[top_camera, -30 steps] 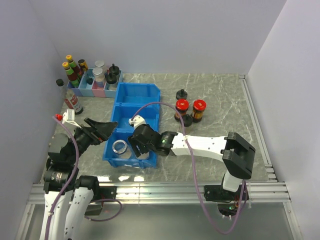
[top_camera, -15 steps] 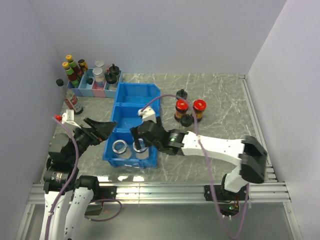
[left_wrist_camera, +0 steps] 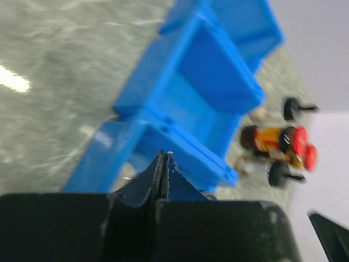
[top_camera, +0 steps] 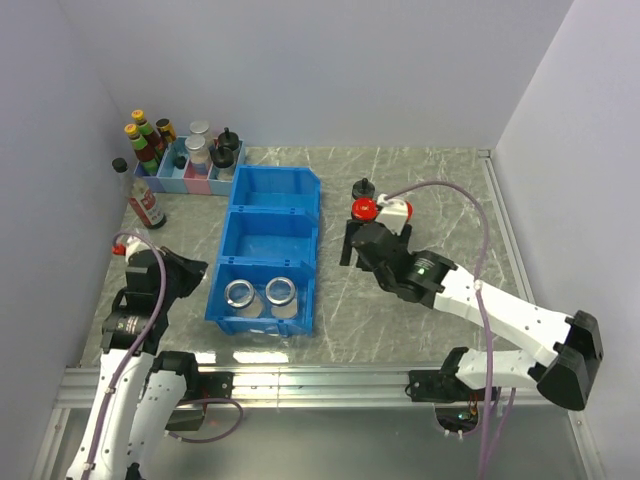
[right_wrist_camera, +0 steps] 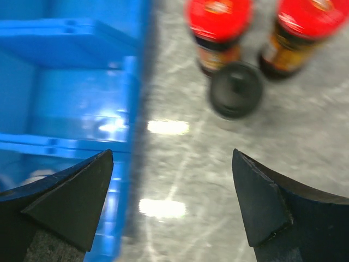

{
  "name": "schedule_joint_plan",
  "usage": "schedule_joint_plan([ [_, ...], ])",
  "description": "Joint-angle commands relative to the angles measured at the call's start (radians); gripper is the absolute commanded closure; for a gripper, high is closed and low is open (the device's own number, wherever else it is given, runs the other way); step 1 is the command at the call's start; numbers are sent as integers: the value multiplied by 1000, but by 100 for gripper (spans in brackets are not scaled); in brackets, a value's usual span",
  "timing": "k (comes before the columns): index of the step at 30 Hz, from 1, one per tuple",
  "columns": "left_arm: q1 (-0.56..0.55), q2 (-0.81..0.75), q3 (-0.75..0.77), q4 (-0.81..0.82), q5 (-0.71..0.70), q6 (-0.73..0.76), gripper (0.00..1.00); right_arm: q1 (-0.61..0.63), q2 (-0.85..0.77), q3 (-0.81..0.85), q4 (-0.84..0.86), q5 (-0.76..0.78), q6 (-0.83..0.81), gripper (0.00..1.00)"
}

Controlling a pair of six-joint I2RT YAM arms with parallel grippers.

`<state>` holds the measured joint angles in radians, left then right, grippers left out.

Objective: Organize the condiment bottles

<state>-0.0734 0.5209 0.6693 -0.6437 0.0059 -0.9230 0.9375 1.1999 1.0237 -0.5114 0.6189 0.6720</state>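
Note:
Two squat glass jars with silver lids (top_camera: 239, 293) (top_camera: 280, 291) stand side by side in the near compartment of the blue bin (top_camera: 270, 215). My right gripper (top_camera: 365, 235) (right_wrist_camera: 172, 191) hangs open and holds nothing, over the table just right of the bin. Ahead of it stand two dark jars with red lids (right_wrist_camera: 218, 27) (right_wrist_camera: 305, 27) and a black-capped shaker (right_wrist_camera: 236, 90). From above I see one red lid (top_camera: 364, 208) and another shaker (top_camera: 364, 188); the arm covers the rest. My left gripper (top_camera: 188, 275) (left_wrist_camera: 162, 164) is shut and empty, left of the bin.
A pale blue tray (top_camera: 175, 178) at the back left holds taller sauce bottles. A slim clear bottle with a red label (top_camera: 146, 203) stands in front of it by the left wall. The bin's middle (top_camera: 268, 247) and far compartments have nothing in them.
My right gripper set the second glass jar in the near compartment, let go and swung right toward the red-lidded jars. My left gripper closed and drew back from the bin.

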Motion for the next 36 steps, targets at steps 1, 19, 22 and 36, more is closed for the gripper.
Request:
schedule_joint_plan([
  [1, 0, -12, -13, -14, -168, -66, 100, -52, -85, -46, -12, 18, 31, 5],
  [19, 0, 109, -126, -77, -509, -320, 100, -250, 52, -96, 126, -154, -138, 2],
  [22, 0, 126, -166, -22, -492, -309, 100, -253, 90, -93, 154, -159, -155, 2],
  [36, 0, 163, -255, 127, -305, -223, 100, -302, 247, -71, 238, -163, -200, 3],
])
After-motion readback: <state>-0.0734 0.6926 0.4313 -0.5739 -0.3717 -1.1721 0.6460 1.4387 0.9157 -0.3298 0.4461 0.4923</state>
